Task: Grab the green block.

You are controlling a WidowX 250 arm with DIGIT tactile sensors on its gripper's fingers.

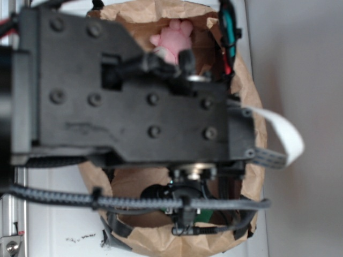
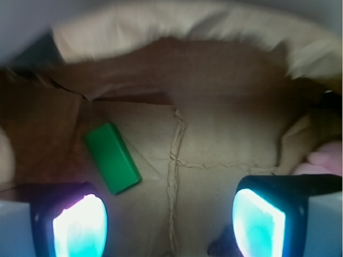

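The green block (image 2: 112,157) lies flat on the floor of a brown paper bag (image 2: 225,144), tilted, just beyond my left fingertip (image 2: 80,227). My gripper (image 2: 170,225) hangs open over the bag floor, nothing between its glowing cyan pads; the right fingertip (image 2: 257,224) is far from the block. In the exterior view the arm (image 1: 128,91) hides most of the bag (image 1: 252,107); a sliver of green (image 1: 203,215) shows under the gripper.
A pink plush toy (image 1: 171,40) sits at the bag's far end; its edge shows at the right of the wrist view (image 2: 324,160). The bag's rolled rim (image 2: 187,27) rings the space. A white ribbon cable (image 1: 284,134) loops off the arm.
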